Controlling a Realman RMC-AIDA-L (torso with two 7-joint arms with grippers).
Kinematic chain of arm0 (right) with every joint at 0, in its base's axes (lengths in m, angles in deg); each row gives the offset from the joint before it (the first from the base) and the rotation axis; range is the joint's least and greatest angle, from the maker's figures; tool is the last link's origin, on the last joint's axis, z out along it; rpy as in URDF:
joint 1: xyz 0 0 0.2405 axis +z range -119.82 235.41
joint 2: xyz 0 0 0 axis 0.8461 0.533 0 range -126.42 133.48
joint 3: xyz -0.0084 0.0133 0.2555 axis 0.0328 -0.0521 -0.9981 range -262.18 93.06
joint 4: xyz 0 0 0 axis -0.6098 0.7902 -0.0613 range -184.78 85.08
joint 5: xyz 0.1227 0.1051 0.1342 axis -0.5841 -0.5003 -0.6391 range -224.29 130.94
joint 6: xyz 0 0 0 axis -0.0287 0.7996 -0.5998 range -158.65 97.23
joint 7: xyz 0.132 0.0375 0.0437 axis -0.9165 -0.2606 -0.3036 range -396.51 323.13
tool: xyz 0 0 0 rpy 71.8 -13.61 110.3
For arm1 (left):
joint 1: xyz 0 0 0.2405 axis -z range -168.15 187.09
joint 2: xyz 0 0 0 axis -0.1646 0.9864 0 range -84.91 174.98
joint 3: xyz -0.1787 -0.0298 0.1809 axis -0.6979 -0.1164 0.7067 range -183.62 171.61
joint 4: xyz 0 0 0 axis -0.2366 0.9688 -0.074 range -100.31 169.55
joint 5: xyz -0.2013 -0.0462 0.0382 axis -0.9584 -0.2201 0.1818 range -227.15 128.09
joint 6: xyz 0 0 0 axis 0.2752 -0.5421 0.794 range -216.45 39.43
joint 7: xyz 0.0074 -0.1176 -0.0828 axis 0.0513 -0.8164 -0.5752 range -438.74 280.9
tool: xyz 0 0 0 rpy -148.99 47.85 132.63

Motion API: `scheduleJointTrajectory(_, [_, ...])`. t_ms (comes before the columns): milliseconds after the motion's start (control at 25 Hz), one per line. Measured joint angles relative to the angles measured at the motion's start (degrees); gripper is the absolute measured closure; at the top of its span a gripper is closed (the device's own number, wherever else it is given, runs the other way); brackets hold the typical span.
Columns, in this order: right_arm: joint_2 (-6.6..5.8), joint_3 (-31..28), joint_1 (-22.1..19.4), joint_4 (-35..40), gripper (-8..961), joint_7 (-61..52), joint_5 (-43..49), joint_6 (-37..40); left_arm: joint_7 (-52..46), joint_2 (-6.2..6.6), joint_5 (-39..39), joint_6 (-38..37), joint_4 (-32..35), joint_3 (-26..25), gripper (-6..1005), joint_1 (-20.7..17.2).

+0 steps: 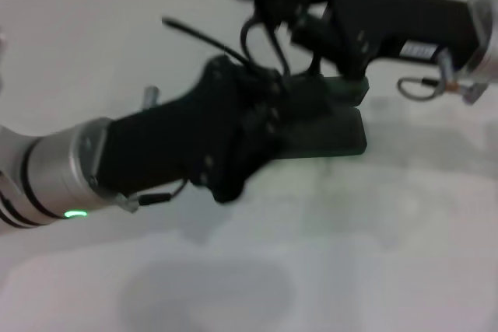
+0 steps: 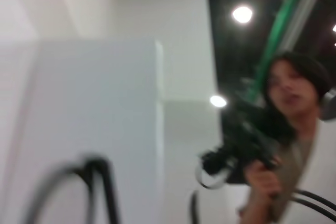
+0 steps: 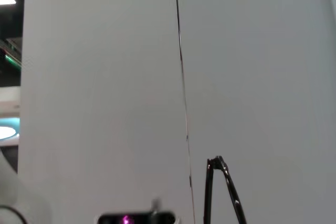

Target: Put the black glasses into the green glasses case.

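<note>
Left gripper: centre of the head view, over the near end of the case; jaw state cannot be told.
Green glasses case: centre right on the white table.
Right gripper: upper centre; jaws nearly closed.
Black glasses: upper centre, at the right gripper.

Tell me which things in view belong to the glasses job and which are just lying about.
Belong to the job:
- black glasses, held up above the case between the two arms
- green glasses case, lying on the table
- left tool, over the case
- right tool, by the glasses

Just there:
- white table
- person holding a black device, in the left wrist view
</note>
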State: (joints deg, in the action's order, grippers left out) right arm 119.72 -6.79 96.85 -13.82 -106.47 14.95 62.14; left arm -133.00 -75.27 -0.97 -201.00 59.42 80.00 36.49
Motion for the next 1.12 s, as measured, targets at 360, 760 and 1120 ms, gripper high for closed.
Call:
scheduleJointTrajectory(360, [-0.01,2.49,-1.62,0.25,842,0.54,-0.62,-1.02,-0.25,0.18,-2.99,0.6,-4.18,-0.6,966,0.27])
scheduleJointTrajectory(760, [-0.1,4.93,-1.05,0.51,839,0.58,-0.44,-2.56,-0.94,0.23,-4.56,2.08,-6.42,-0.62,966,0.37])
scheduleJointTrajectory(1120, [-0.64,4.58,-1.54,0.95,837,0.61,0.1,-5.12,-0.94,0.77,-3.28,2.0,-6.59,-0.32,966,-0.28])
